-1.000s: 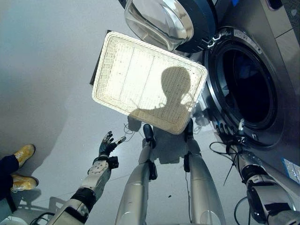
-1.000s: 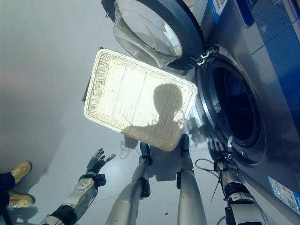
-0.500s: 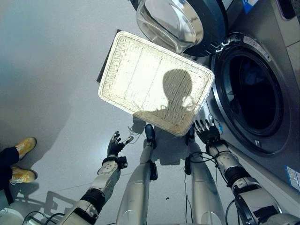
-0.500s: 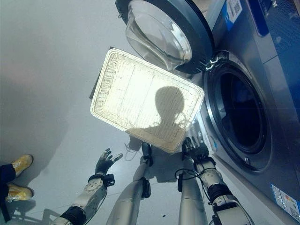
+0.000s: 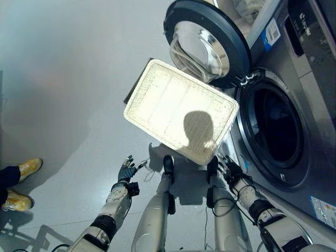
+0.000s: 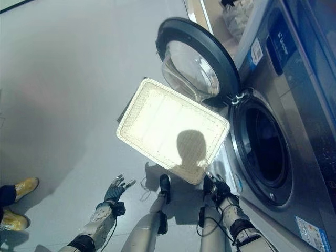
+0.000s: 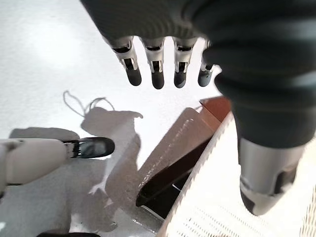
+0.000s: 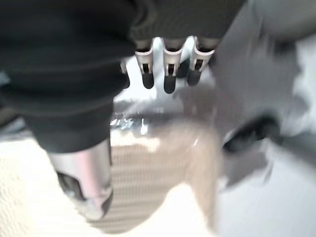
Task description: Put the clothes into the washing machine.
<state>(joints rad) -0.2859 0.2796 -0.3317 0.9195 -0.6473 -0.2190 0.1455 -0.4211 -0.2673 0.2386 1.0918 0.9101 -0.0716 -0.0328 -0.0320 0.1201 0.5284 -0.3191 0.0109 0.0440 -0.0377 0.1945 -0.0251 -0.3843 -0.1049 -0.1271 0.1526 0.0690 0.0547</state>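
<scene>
From my head camera I look down at a front-loading washing machine (image 5: 294, 105) on the right side of the scene, its round door (image 5: 207, 44) swung wide open and its dark drum opening (image 5: 275, 134) facing toward me and to the left. I cannot make out what lies inside the drum. Just beside the opening, to its left, a pale woven laundry basket (image 5: 181, 118) sits on a dark stand; it is a long rectangle, its long axis running diagonally toward the machine, and I see no clothes in it. My right hand (image 5: 227, 167) hangs just below the basket's near corner, nearest the drum, fingers straight and holding nothing. My left hand (image 5: 126, 169) hovers apart on the left, fingers spread, also empty. A person's yellow shoes (image 5: 21, 181) stand at the far left.
</scene>
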